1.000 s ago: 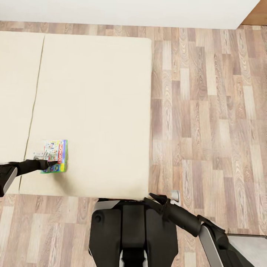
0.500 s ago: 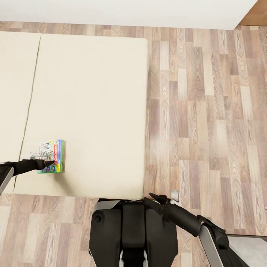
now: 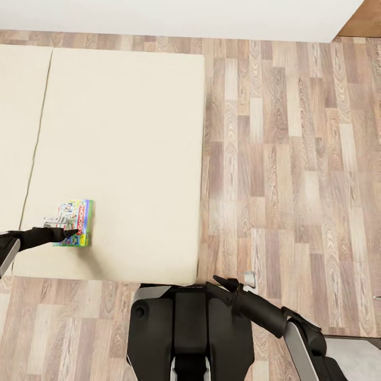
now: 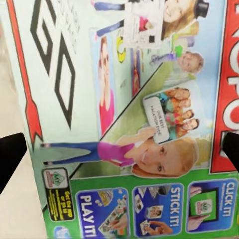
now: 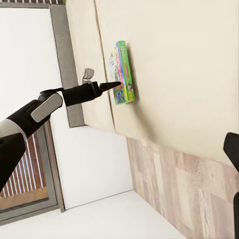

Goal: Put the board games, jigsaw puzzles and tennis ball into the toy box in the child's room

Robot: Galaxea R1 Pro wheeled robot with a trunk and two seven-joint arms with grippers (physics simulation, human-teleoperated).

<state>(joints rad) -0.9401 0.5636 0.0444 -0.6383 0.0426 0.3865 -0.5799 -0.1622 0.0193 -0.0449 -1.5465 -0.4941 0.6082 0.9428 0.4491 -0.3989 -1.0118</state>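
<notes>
Lower left of the head view: a flat green-edged Monopoly board game box (image 3: 74,223) is held above the cream mattress bed (image 3: 121,132). The left tool (image 3: 67,232) straddles it, fingers apart; closing off-centre could let it slip.

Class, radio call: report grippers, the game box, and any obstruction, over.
Left gripper closed, fingers holding Monopoly box. Box held above bed. Right gripper idle near trunk, state unclear. Nothing blocking.
</notes>
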